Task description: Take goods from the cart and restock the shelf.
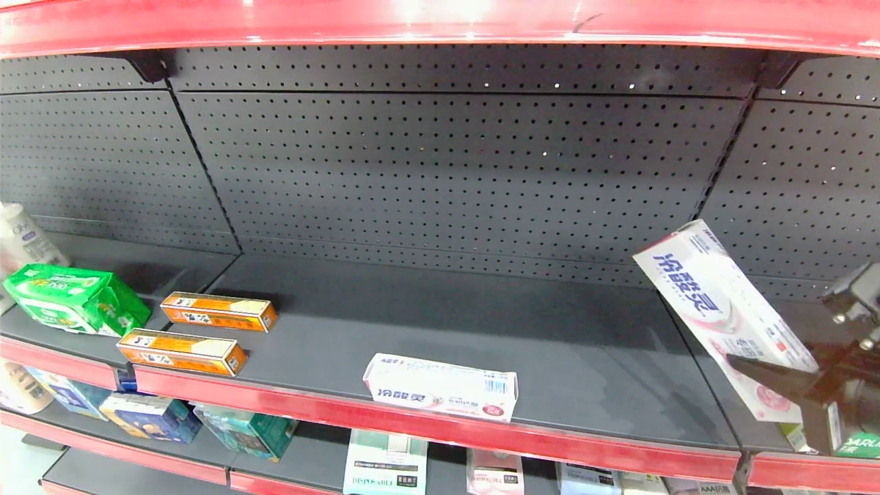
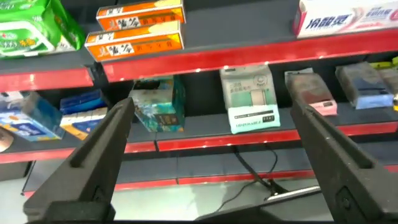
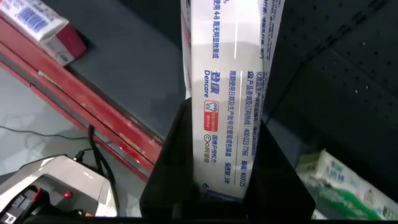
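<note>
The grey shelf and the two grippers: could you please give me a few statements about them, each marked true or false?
1. The right gripper is shut on a white rectangular toothpaste box, which is held tilted. True.
2. The left gripper clamps a green soft packet. False: it is open and empty, and the packet lies on the grey metal shelf.
3. Two orange cardboard boxes lie flat on the shelf. True.
4. A second white toothpaste box stands upright against the back wall. False: it lies flat at the shelf's front edge.
</note>
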You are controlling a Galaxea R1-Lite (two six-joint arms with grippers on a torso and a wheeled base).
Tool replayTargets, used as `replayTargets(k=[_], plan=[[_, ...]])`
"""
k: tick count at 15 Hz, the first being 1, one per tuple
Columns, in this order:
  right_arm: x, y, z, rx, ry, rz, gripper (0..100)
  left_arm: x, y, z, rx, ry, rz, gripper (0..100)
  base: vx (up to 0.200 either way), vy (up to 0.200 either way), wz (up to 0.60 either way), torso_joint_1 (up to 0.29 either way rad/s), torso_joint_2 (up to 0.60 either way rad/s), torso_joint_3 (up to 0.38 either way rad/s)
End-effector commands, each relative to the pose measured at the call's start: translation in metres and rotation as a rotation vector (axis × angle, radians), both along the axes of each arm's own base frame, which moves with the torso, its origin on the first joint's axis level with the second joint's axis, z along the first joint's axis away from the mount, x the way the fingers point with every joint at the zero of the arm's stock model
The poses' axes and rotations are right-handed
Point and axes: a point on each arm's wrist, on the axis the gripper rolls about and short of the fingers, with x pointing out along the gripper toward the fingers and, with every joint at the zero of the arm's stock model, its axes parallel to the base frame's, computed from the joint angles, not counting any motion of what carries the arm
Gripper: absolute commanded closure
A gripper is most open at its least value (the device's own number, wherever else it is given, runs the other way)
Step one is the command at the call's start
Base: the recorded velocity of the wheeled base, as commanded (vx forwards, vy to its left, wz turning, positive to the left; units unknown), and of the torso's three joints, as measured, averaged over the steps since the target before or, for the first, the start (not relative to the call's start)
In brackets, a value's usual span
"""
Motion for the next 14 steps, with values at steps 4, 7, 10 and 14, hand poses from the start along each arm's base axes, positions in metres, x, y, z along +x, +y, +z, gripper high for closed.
replayTargets(k=[4,7,10,14], plan=[[0.073,0.023,-0.017,-0.043,0.108,0.21,100,-0.002,0.001,-0.022,-0.017,-0.02,0.0,0,0.0,0.0,0.0,0.0,0.0,0.0],[0.092,0.013,-0.024,-0.048,0.121,0.259,100,-0.001,0.001,-0.024,-0.017,-0.015,-0.001,0,0.0,0.0,0.0,0.0,0.0,0.0],[0.096,0.004,-0.028,-0.031,0.142,0.223,100,-0.001,0.001,-0.024,-0.017,-0.016,0.004,0,0.0,0.0,0.0,0.0,0.0,0.0],[0.103,0.004,-0.034,-0.019,0.168,0.212,100,-0.001,0.001,-0.024,-0.016,-0.017,0.003,0,0.0,0.0,0.0,0.0,0.0,0.0]])
